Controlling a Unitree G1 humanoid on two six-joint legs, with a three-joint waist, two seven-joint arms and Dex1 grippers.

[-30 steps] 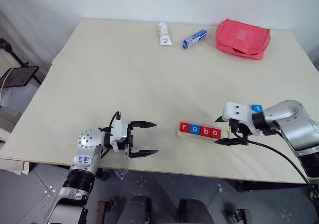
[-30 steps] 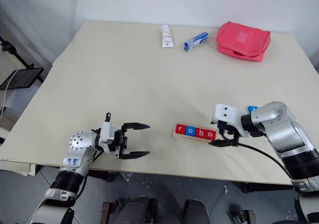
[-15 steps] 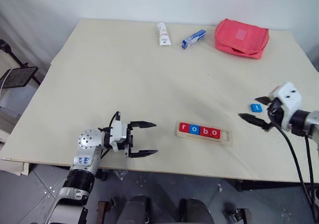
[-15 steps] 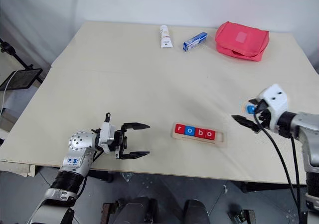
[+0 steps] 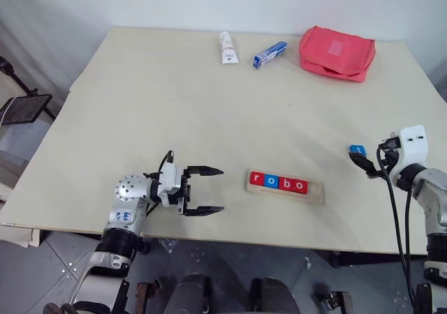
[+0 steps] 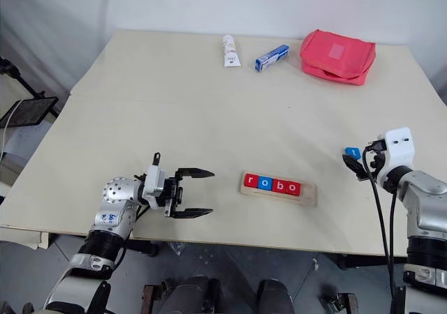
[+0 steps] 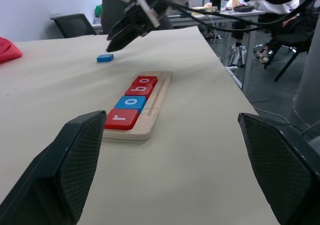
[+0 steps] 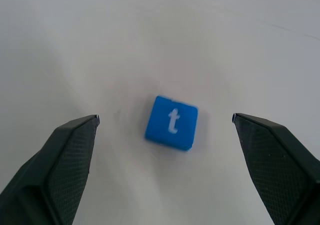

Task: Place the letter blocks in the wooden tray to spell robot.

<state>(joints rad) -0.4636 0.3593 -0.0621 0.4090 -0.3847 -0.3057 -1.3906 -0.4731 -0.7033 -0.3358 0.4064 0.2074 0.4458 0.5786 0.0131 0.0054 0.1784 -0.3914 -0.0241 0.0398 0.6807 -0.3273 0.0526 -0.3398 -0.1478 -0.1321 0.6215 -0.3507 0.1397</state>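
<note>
The wooden tray (image 5: 316, 191) lies near the table's front edge and holds a row of letter blocks: red r (image 5: 258, 179), blue o (image 5: 272, 182), red b (image 5: 286, 184), red o (image 5: 300, 186). To their right the tray's end slot is bare. A blue t block (image 5: 357, 149) lies flat on the table to the right of the tray. My right gripper (image 6: 355, 166) is open just short of it, its fingers (image 8: 65, 160) spread to either side of the block (image 8: 171, 122) without touching. My left gripper (image 5: 222, 188) hovers open left of the tray, pointing at it, with nothing between its fingers.
At the table's far side lie a white tube (image 5: 228, 47), a blue-and-white box (image 5: 270, 54) and a red pouch (image 5: 337, 53). The table's front edge runs just below the tray and both grippers.
My right gripper has swung from the tray's right end out to the right and now faces the blue t block. The left gripper has stayed put.
</note>
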